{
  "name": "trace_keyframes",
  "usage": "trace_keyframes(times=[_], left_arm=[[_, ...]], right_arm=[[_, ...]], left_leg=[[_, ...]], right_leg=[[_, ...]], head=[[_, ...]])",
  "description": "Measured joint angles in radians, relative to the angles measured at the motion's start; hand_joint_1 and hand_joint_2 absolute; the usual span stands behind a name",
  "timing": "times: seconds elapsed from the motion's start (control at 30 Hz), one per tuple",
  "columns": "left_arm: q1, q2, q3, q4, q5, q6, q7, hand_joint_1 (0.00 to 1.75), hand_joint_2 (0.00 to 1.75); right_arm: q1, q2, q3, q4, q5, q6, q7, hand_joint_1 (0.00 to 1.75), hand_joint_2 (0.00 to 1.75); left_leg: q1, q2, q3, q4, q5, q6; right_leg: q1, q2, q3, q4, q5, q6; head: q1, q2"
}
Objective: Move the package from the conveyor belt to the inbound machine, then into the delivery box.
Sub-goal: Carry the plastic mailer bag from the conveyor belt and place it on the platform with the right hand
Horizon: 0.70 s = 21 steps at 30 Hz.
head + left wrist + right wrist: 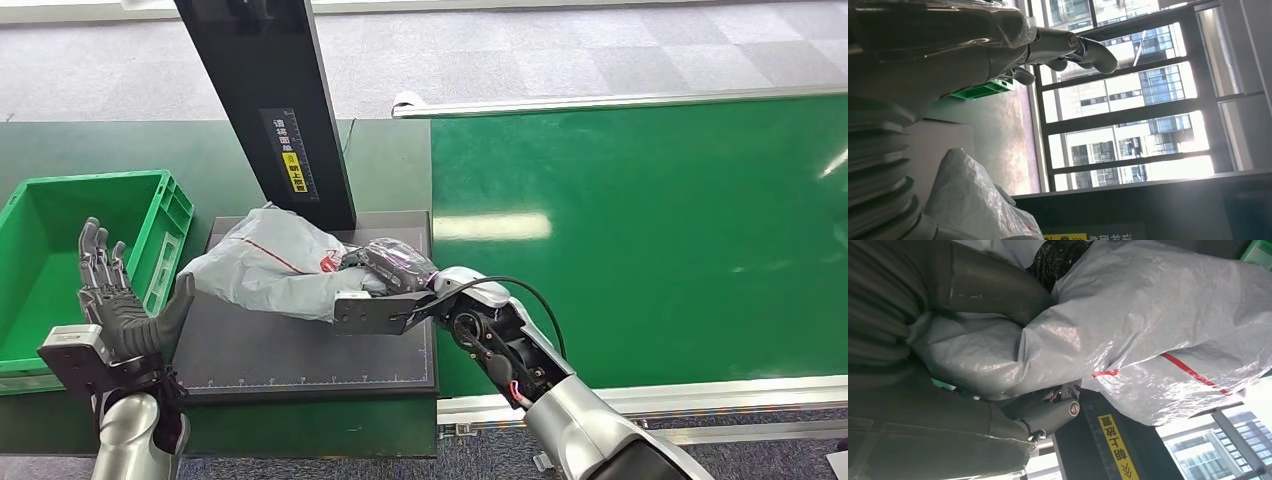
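Head view: right hand (385,285) grips the grey package (275,265) held above the dark machine platform (300,355), below the black post (275,100); left hand (115,295) hovers empty, fingers spread, beside the green box (60,215). Left wrist view: windows (1128,110) behind the package. Right wrist view: fingers (1048,412) wrap the package; yellow label (1113,442) on the post.

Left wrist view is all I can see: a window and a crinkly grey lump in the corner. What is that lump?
Observer: A grey plastic package, above the dark platform of the inbound machine.
Operator: Is anything holding it?
Observer: Yes, the right hand grips the end of it nearest the green conveyor belt.
Operator: And the green bit by the fingers?
Observer: That is the delivery box, beside the platform. The left hand is raised at its edge, fingers spread, holding nothing.
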Motion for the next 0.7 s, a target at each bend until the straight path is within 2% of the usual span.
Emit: trace_keyframes(times=[0.13,0.5,0.63,0.7], left_arm=[[-0.010,0.000,-0.002,0.012,0.000,-0.009,0.002,0.00,1.75],[-0.016,0.000,-0.006,0.029,0.000,-0.014,0.005,0.00,1.75],[-0.017,0.000,-0.006,0.033,0.000,-0.015,0.005,0.00,1.75],[-0.018,0.000,-0.007,0.033,0.000,-0.023,0.010,0.00,1.75]], right_arm=[[-0.004,0.005,0.012,0.030,-0.014,0.000,0.000,0.94,1.75],[-0.005,0.007,0.032,0.075,-0.016,0.000,0.003,0.94,1.75],[-0.006,0.007,0.037,0.081,-0.018,0.000,0.003,0.00,1.75],[-0.007,0.006,0.036,0.083,-0.025,-0.001,0.009,0.00,1.75]], left_leg=[[0.000,0.000,0.000,0.000,0.000,0.000],[0.000,0.000,0.000,0.000,0.000,0.000],[0.000,0.000,0.000,0.000,0.000,0.000],[0.000,0.000,0.000,0.000,0.000,0.000]], right_leg=[[0.000,0.000,0.000,0.000,0.000,0.000],[0.000,0.000,0.000,0.000,0.000,0.000],[0.000,0.000,0.000,0.000,0.000,0.000],[0.000,0.000,0.000,0.000,0.000,0.000]], head=[[0.000,0.000],[0.000,0.000],[0.000,0.000],[0.000,0.000]])
